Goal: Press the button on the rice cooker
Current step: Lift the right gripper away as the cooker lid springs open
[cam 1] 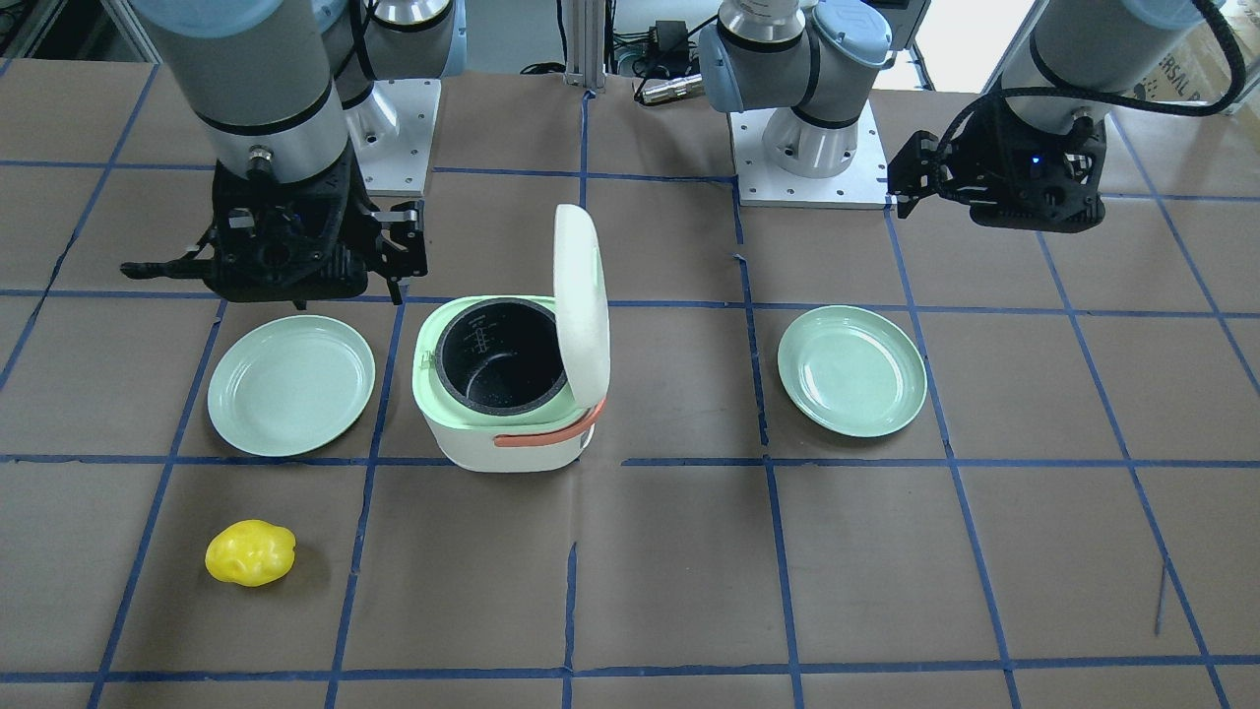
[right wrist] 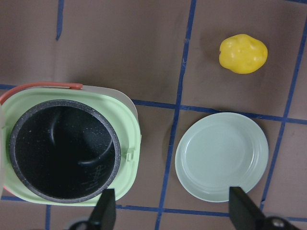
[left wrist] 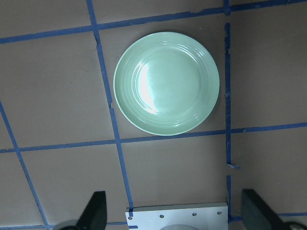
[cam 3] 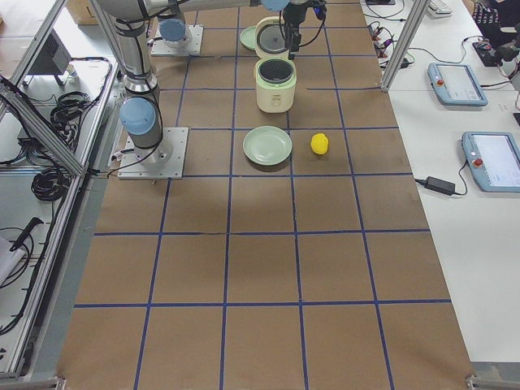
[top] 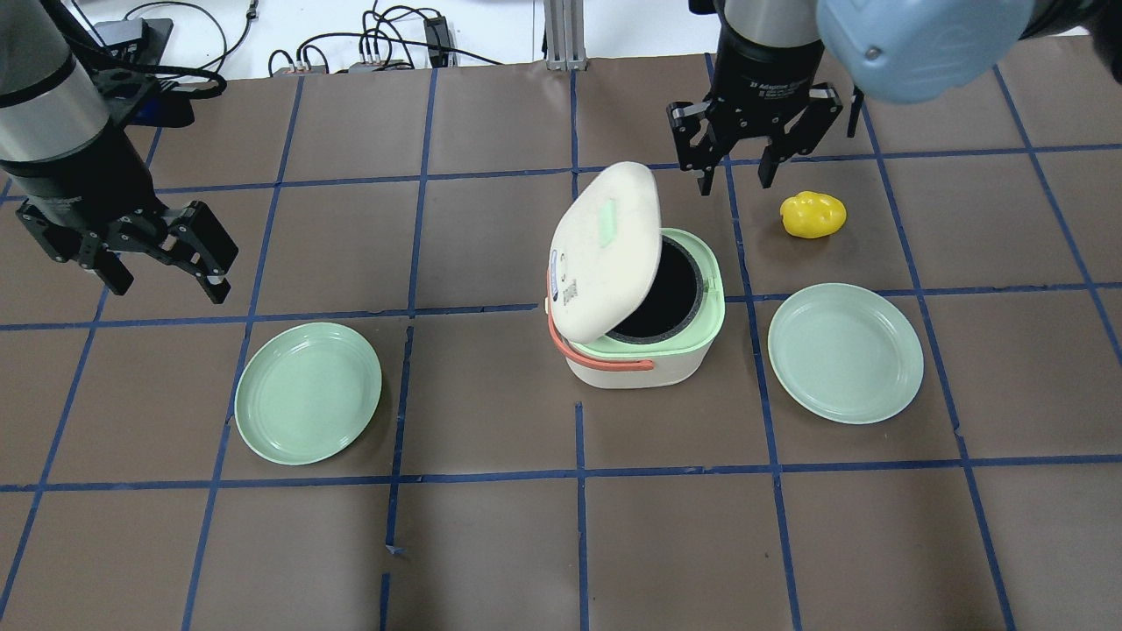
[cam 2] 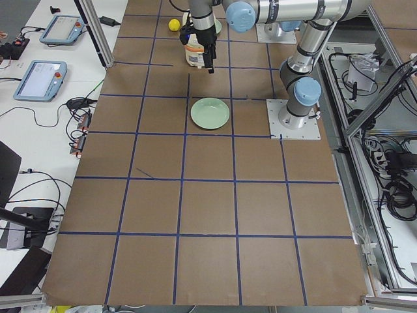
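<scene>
The white and green rice cooker (top: 649, 350) stands mid-table with its white lid (top: 609, 250) raised open and its dark inner pot (cam 1: 500, 354) bare; it also shows in the right wrist view (right wrist: 67, 148). A small green latch tab (right wrist: 128, 155) sits on its rim. I cannot make out a button clearly. My right gripper (top: 734, 180) is open and empty, hanging above the table just beyond the cooker's far side; it also shows in the front view (cam 1: 285, 266). My left gripper (top: 166, 280) is open and empty, far to the left.
Two pale green plates lie on either side of the cooker, one on the left (top: 308, 392) and one on the right (top: 846, 352). A yellow pepper-like object (top: 813, 215) lies beyond the right plate. The left arm's base plate (left wrist: 177, 215) shows in the left wrist view.
</scene>
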